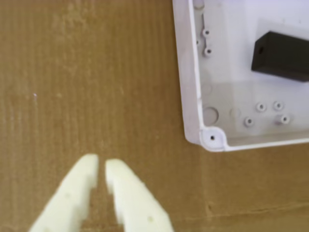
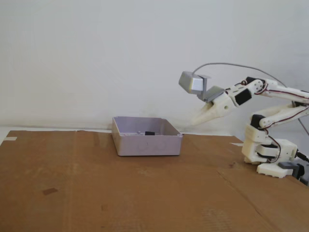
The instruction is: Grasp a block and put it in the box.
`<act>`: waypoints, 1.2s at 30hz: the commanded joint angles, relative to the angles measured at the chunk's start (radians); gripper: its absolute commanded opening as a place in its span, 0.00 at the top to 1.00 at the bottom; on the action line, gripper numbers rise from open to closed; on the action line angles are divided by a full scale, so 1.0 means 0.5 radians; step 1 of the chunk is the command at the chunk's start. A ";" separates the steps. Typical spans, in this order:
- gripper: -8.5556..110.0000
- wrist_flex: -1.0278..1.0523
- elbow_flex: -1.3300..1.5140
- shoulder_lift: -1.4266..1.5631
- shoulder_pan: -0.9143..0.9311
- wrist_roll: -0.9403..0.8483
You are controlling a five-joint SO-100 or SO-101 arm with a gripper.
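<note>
The black block (image 1: 282, 55) lies inside the pale lilac-grey box (image 1: 193, 96), near its right side in the wrist view. In the fixed view the box (image 2: 147, 144) stands at the back edge of the cardboard, and a bit of the block (image 2: 149, 132) shows over its wall. My gripper (image 1: 102, 166) comes in from the bottom edge of the wrist view, over bare cardboard to the left of and below the box corner. Its two cream fingers are almost together with nothing between them. In the fixed view the gripper (image 2: 193, 121) hangs in the air to the right of the box, above its rim.
Brown corrugated cardboard (image 2: 96, 183) covers the table, with a seam (image 1: 251, 210) near the box corner. The arm's white base (image 2: 268, 154) stands at the right edge of the fixed view. A white wall is behind.
</note>
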 commanded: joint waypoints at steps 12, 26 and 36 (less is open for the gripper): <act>0.93 -0.071 0.448 0.838 0.003 0.025; 0.93 -0.067 0.721 1.233 0.003 0.025; 0.93 -0.067 0.770 1.270 0.003 0.025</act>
